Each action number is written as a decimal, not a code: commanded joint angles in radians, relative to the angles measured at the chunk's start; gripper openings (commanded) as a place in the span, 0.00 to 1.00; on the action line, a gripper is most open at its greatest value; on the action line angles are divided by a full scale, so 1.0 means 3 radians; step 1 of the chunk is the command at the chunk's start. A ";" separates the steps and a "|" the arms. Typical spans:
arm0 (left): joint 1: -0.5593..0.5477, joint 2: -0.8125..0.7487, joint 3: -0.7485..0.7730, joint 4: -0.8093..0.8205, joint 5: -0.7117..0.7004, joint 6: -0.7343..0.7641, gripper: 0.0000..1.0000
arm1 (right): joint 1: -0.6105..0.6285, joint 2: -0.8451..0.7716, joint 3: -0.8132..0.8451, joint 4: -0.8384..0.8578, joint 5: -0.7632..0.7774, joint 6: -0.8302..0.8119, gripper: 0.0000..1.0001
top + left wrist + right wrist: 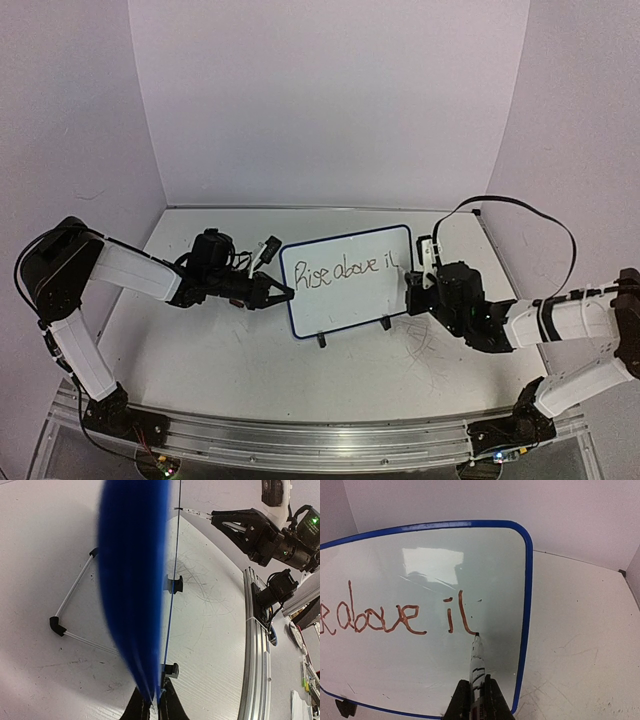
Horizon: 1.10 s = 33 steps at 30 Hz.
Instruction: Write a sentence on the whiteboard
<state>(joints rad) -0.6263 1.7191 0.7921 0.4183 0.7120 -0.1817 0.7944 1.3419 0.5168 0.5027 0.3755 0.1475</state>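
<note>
Against the whiteboard (pixel 526 605), the right gripper (pixel 474 692) presses the tip of its tightly pinched marker (pixel 477 657). The left gripper (pixel 155 700), arm outstretched, clamps the rim.

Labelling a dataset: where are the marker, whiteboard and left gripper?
marker (pixel 477 665): right wrist view, mid-barrel.
whiteboard (pixel 345 306): top external view, bare white area, lower half.
left gripper (pixel 287 293): top external view, between its fingertips.

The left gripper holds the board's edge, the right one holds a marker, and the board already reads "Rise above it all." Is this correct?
Only the reading is wrong. In the right wrist view the writing ends at "above" plus two strokes; "all" is missing. The left gripper does hold the board by its edge, the right gripper the marker.
</note>
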 commanded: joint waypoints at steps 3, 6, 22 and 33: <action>0.0005 -0.0031 0.0038 -0.0243 -0.0298 0.0179 0.00 | -0.0005 -0.0588 -0.0384 0.0413 -0.0111 -0.0163 0.00; 0.0004 -0.0018 0.0048 -0.0244 -0.0293 0.0181 0.00 | -0.0011 -0.0460 -0.0224 0.0351 -0.0395 -0.0310 0.00; 0.0001 -0.0027 0.0032 -0.0244 -0.0301 0.0191 0.00 | -0.0013 -0.0040 0.0049 0.0542 -0.0269 -0.0383 0.00; 0.0001 -0.0029 0.0024 -0.0244 -0.0302 0.0197 0.00 | -0.0011 0.0087 0.0111 0.0518 -0.0109 -0.0328 0.00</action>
<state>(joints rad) -0.6277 1.7168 0.7921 0.4160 0.7109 -0.1787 0.7925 1.3613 0.5130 0.6280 0.2945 0.0457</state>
